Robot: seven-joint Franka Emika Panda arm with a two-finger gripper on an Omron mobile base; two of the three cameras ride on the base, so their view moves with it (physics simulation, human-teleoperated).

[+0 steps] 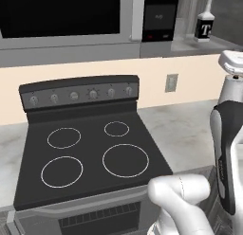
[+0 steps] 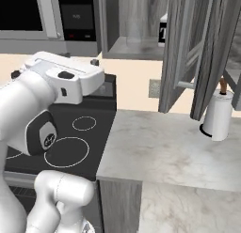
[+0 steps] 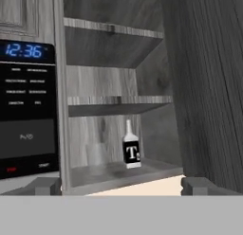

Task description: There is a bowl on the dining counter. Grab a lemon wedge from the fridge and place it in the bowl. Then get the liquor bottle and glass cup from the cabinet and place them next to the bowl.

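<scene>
Open gripper (image 3: 121, 185) faced the cabinet (image 3: 118, 101).
Its jaws stood wide, empty; the liquor bottle (image 3: 131, 149) stood at frame centre, the glass cup (image 3: 97, 156) left of it.

Open cabinet's lowest shelf (image 3: 142, 175) bearing the upright liquor bottle (image 3: 131, 151) and, to its left, a faint glass cup (image 3: 96, 156); upper shelves bare.

The bottle (image 3: 131, 151) has a white neck and a black label with a white "T". The cabinet (image 3: 118, 106) around it is grey wood grain. Left of the cabinet, the microwave (image 3: 26, 111) is black with blue clock digits. The stove (image 1: 90, 153) is black with white burner rings. The surface (image 2: 169, 152) is pale veined marble.
</scene>
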